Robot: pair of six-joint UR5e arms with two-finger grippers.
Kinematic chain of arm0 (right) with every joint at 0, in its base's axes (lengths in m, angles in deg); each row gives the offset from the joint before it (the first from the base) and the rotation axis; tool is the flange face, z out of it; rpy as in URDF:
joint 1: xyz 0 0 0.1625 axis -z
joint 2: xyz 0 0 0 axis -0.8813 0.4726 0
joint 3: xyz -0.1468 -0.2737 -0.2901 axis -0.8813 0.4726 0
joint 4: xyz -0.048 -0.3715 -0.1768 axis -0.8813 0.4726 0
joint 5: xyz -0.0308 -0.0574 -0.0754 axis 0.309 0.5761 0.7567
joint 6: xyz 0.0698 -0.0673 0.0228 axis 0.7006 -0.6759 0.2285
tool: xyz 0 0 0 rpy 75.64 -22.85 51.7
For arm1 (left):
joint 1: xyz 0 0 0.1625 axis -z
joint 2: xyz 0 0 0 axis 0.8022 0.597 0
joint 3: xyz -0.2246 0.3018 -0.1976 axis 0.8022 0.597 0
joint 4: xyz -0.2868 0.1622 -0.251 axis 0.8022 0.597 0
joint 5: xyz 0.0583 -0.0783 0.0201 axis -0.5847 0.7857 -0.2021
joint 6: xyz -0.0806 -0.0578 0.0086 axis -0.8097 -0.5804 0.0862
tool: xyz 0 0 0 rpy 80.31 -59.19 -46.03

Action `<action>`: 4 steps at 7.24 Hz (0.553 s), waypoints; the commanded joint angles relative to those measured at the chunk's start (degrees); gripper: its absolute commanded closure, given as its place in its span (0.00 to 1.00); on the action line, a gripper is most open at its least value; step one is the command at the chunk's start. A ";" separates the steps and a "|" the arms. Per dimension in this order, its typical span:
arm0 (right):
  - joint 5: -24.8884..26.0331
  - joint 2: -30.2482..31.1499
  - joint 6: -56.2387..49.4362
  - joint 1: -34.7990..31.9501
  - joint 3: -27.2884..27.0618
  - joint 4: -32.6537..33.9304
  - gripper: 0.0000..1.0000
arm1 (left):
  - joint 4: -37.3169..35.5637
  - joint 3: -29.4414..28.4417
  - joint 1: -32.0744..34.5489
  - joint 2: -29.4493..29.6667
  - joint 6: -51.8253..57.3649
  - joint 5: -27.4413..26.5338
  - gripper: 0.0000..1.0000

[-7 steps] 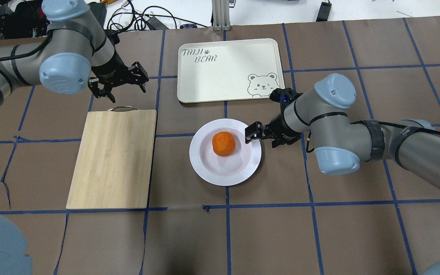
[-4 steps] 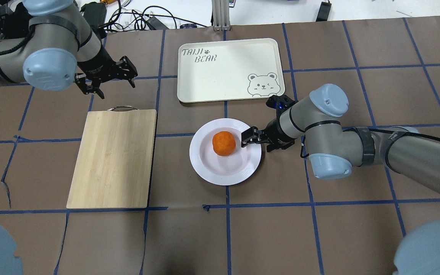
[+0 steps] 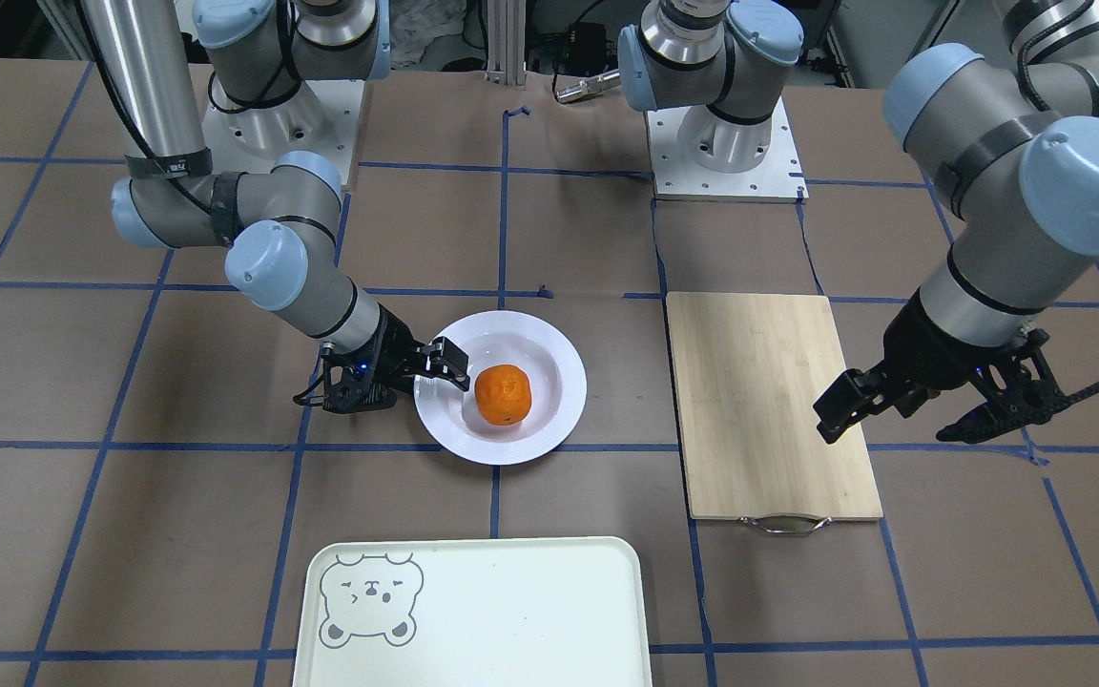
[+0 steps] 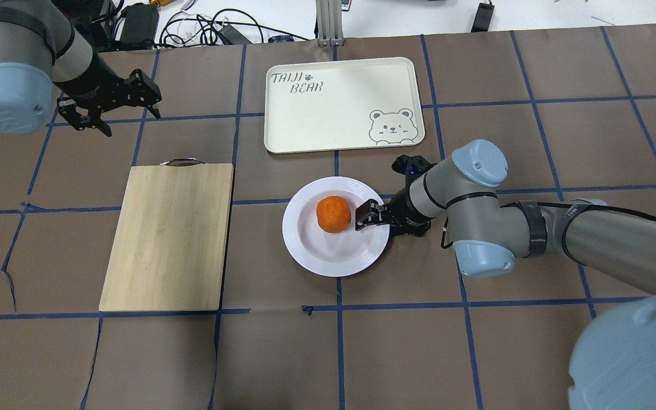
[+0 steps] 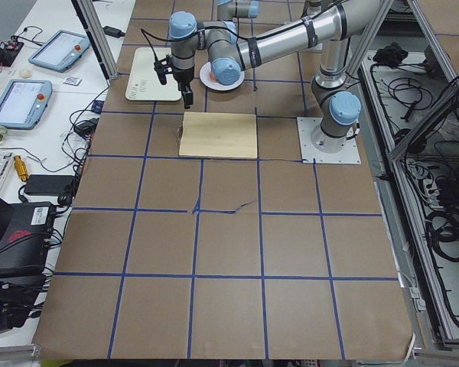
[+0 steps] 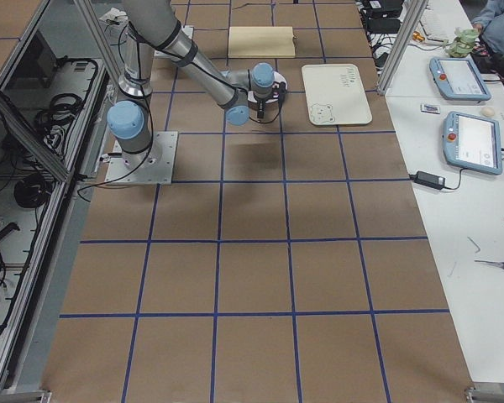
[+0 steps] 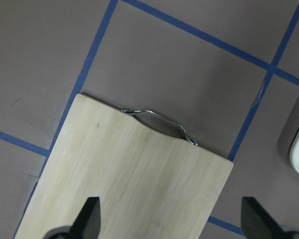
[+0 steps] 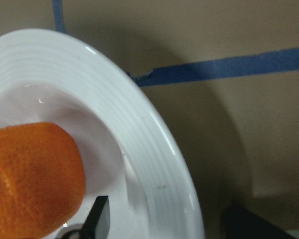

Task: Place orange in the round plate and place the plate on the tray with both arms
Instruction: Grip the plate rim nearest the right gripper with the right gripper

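Judging by the front-facing view, the first step looks done: the orange (image 3: 502,394) sits in the round plate (image 3: 564,382), and the grasp on the plate is not yet closed. The right gripper (image 3: 433,370) lies low at the rim. The left gripper (image 3: 893,431) hangs beside the cutting board (image 3: 769,401), fingers wide apart, holding nothing.

From overhead, the right gripper (image 4: 369,217) has one finger just beside the orange (image 4: 333,214); the tray (image 4: 333,114) waits near the plate (image 4: 328,263).

The right wrist view settles it. The fingers (image 8: 99,219) straddle the rim (image 8: 154,149), one inside and one outside, apart and not clamped.

Both side views are too small to judge.

Next, I think, comes closing on the rim, bringing the left arm to the opposite edge, and lifting level so the fruit does not roll.
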State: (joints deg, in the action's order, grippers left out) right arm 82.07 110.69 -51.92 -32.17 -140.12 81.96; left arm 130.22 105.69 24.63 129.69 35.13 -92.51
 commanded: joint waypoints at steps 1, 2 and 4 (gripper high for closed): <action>0.17 0.55 3.99 -1.21 -0.05 0.62 0.19 | 0.64 0.08 -0.02 -1.52 2.71 -0.16 0.00; 0.35 0.30 4.89 -2.18 -0.05 2.28 0.19 | 0.91 0.17 -0.02 -1.61 3.24 -0.25 0.00; 0.35 0.21 4.90 -2.27 -0.22 2.12 0.39 | 0.91 1.31 -0.02 -1.61 5.25 -0.34 0.00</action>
State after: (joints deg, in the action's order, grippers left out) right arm 82.39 110.94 -47.28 -34.21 -140.22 83.94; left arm 131.07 106.30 24.62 128.13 38.95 -92.80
